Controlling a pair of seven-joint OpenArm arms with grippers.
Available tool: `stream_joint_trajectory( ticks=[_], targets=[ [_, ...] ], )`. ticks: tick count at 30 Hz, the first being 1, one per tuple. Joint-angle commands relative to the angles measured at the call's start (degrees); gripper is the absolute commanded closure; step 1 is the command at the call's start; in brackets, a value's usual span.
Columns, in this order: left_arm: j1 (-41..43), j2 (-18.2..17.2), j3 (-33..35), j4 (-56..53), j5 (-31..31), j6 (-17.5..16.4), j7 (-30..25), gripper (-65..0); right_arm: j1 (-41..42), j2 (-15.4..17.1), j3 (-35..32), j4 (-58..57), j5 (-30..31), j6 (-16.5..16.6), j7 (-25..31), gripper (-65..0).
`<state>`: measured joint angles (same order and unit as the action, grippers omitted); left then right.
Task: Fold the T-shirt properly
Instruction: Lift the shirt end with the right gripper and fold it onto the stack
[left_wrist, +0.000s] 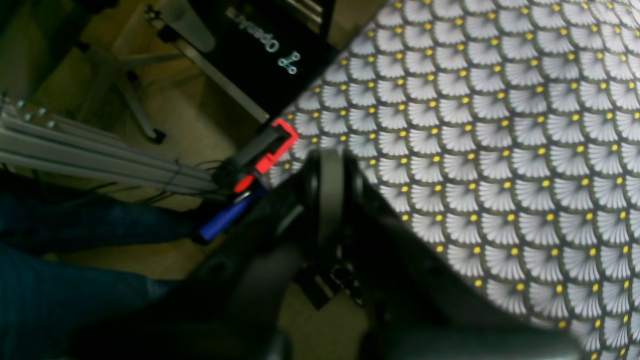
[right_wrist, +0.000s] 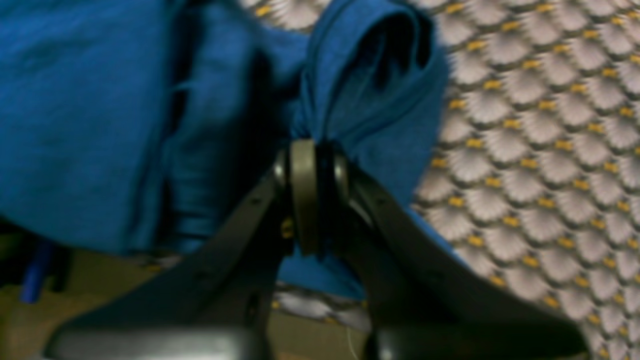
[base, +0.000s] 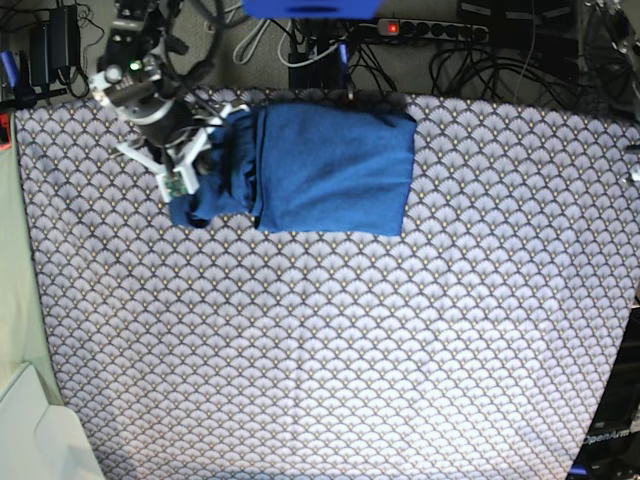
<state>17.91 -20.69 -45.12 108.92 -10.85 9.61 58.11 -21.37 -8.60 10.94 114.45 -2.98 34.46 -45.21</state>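
Observation:
The T-shirt (base: 330, 165) is plain blue and lies partly folded near the back edge of the table in the base view, a flat rectangle with a bunched part on its left. My right gripper (right_wrist: 312, 142) is shut on a gathered fold of that bunched part (right_wrist: 370, 85), held well above the table cover. In the base view this gripper (base: 207, 160) sits at the shirt's left end. My left gripper (left_wrist: 330, 167) hangs at the table's edge, far from the shirt, with its fingers together and nothing between them.
A scallop-patterned cover (base: 330, 340) spreads over the whole table. A red and black clamp (left_wrist: 270, 147) grips the table's edge beside my left gripper, with floor and metal frame bars (left_wrist: 100, 160) beyond. Cables and a power strip (base: 430, 28) run behind the table.

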Motion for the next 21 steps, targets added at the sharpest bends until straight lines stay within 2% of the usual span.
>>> stream_joint_trajectory(
  ticks=[1, 7, 8, 11, 13, 15, 17, 21],
  targets=[
    [0.2, -1.5, -1.3, 0.4, 0.3, 0.3, -1.1, -0.1, -0.2, -0.1, -0.7, 1.2, 0.9, -0.3, 1.4, 0.0],
    [0.4, -3.2, -4.9, -2.8, 0.3, 0.3, -1.2, -0.1, 0.2, -0.4, -0.9, 1.3, 1.0, -0.7, 1.8, 0.0],
    [0.4, -3.3, -5.4, -3.0, 0.3, 0.3, -1.2, -0.1, 0.5, -0.4, -0.9, 1.2, 1.0, -1.8, 2.8, 0.0],
    [0.4, -3.4, -5.4, -3.0, 0.7, 0.3, -1.2, -0.1, 0.7, -0.4, -3.1, 0.8, 1.0, -9.7, 6.2, 0.0],
    [0.4, -3.4, -5.4, -3.0, 0.7, 0.3, -1.2, -0.1, 0.8, -0.4, -6.3, 0.8, 0.8, -16.4, 7.5, 0.0],
    [0.4, -3.4, -4.9, -2.7, 0.7, 0.3, -1.2, -0.1, 0.8, -0.4, -9.1, 0.8, 0.8, -21.0, 7.9, 0.0],
    [0.3, -3.4, -4.4, -2.7, 0.3, 0.3, -1.2, -0.1, 0.8, -0.4, -13.4, 0.8, 0.8, -24.2, 7.6, 0.0],
    [0.0, -3.2, -2.3, -2.9, 0.6, 0.3, -1.2, -0.1, 0.8, -0.4, -21.4, 0.6, 0.7, -27.7, 7.4, 0.0]
  ],
)
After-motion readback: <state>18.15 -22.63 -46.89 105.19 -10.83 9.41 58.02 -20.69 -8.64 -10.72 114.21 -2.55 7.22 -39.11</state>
